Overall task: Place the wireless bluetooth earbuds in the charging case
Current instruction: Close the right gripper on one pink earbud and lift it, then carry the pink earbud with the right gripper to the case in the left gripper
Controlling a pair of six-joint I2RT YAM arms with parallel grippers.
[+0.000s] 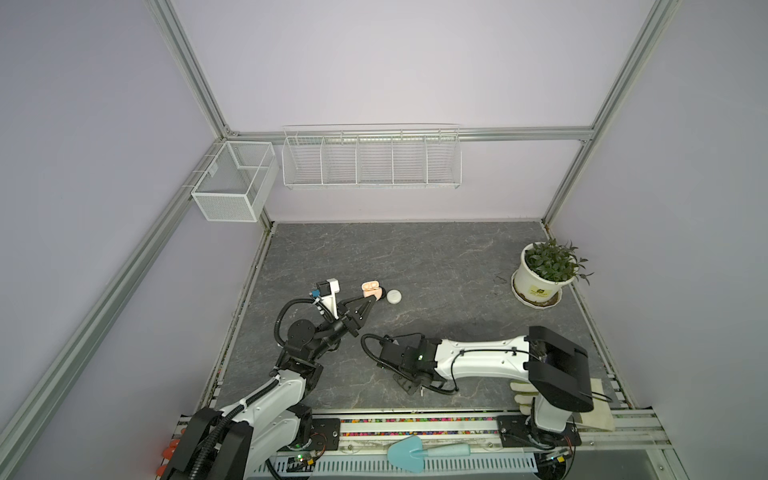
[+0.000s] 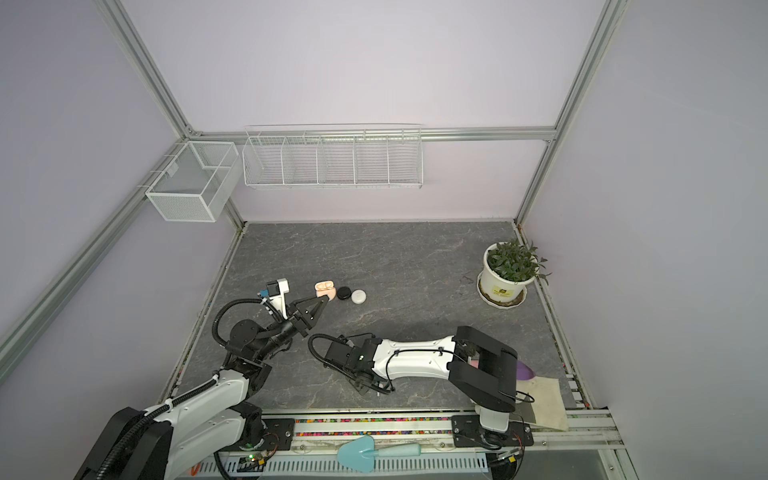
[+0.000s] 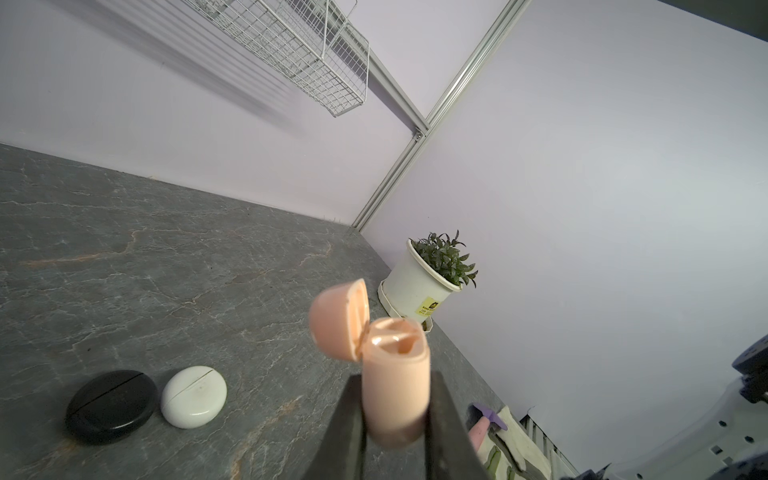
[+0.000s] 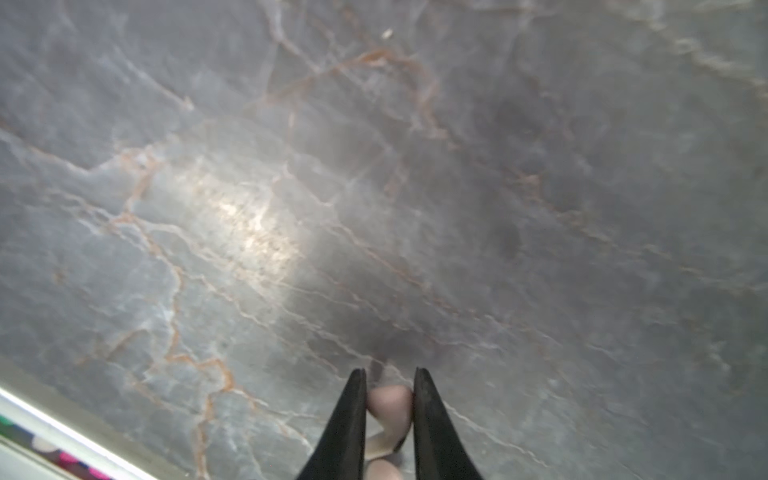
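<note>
Pink earbud (image 4: 388,409) pinched in the right gripper (image 4: 390,370) — close to the grey tabletop (image 4: 249,166).
Left gripper (image 3: 395,378) clamps the pink charging case (image 3: 397,403), lid open — near a black case (image 3: 111,406) and a white case (image 3: 194,397).

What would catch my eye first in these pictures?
The open pink charging case stands out, pinched in the left gripper left of the table's middle. Beside it lie a black case and a white case, both closed. Near the front edge, the right gripper grips a pale pink earbud.
</note>
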